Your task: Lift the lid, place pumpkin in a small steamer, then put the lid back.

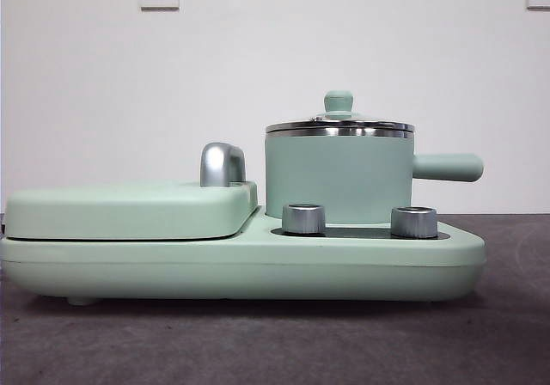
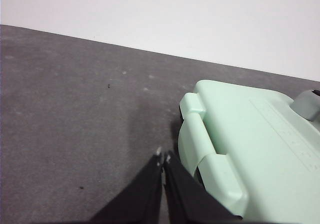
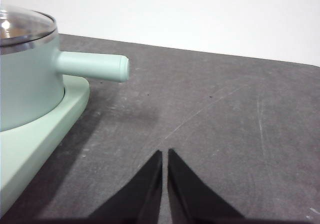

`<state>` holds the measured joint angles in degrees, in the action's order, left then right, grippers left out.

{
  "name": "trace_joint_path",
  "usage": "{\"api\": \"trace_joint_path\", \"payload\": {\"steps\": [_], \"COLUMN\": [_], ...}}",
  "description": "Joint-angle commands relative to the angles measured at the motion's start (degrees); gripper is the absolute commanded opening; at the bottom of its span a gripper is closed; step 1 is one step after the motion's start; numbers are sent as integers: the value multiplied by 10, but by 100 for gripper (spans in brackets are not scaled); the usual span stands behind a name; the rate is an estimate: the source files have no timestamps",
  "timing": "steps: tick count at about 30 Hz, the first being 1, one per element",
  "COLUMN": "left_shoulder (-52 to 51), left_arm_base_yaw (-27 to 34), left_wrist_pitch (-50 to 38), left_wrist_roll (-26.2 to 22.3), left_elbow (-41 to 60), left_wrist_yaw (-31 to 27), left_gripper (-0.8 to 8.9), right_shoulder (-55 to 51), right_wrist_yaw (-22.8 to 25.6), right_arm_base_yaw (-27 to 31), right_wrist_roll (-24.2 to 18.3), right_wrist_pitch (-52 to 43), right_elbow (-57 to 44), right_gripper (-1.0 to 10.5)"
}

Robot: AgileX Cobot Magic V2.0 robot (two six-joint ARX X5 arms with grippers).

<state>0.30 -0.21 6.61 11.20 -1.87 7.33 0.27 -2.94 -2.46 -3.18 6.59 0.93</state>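
While the front and right wrist views show the lid point(image 1: 339, 124) seated on the small steamer point(image 1: 338, 179), both grippers sit pinched closed

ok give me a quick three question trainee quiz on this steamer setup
1. True or false: the lid sits on the small steamer.
2. The steamer's straight handle points toward which gripper: A left, B right?
3. Fill in: both grippers' jaws are ____.

Key: 1 true. 2 B: the right gripper sees the handle nearby, while the left gripper hangs beside the griddle cover. 3 shut.
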Motion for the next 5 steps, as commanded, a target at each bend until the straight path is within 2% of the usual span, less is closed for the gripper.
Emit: {"api": "trace_joint_path", "payload": {"steps": [1,5], "left_shoulder": [-1,-1], "left_arm_base_yaw": [2,2], "left_wrist_pitch": [-6,-6], "left_wrist_roll": [0,0], "left_elbow": [11,11], "left_wrist_yaw": [-2,-2], "left_gripper": [7,7], "right_shoulder": [-1,-1], "right_wrist_yaw": [0,0], "right_arm_base_yaw": [0,0], "right_wrist_roll": [-1,-1], "right_wrist_pitch": [-6,-6], "right_elbow": [-3,-3], "right_gripper": [15,15]}}
